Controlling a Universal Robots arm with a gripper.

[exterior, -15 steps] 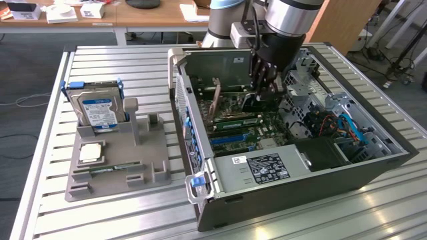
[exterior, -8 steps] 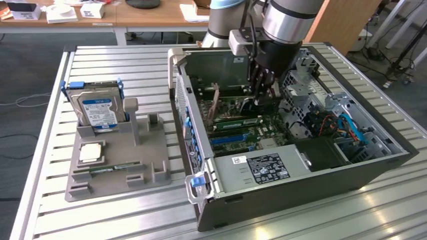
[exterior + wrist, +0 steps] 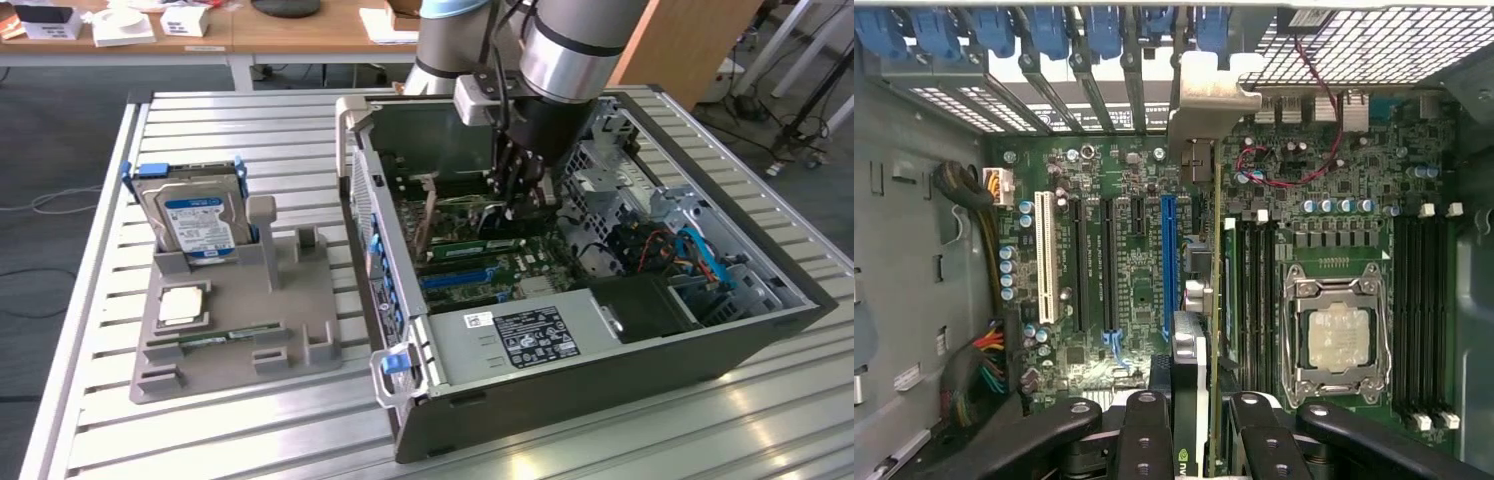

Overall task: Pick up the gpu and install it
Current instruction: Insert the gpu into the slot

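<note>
The card [image 3: 1195,345] hangs edge-down inside the open computer case [image 3: 601,370], pinched between the fingers of the hand [image 3: 1199,425], with its silver bracket [image 3: 1209,95] close to the case's rear wall. It sits above the motherboard [image 3: 1124,180], between the long blue slot [image 3: 1168,260] and the memory sticks [image 3: 1249,290]. The case stands on the counter [image 3: 240,110].

The card does not look lined up with the slot, so pressing down here could drive its edge into the board. The bracket could also snag the rear wall and twist the card in the grip.
</note>
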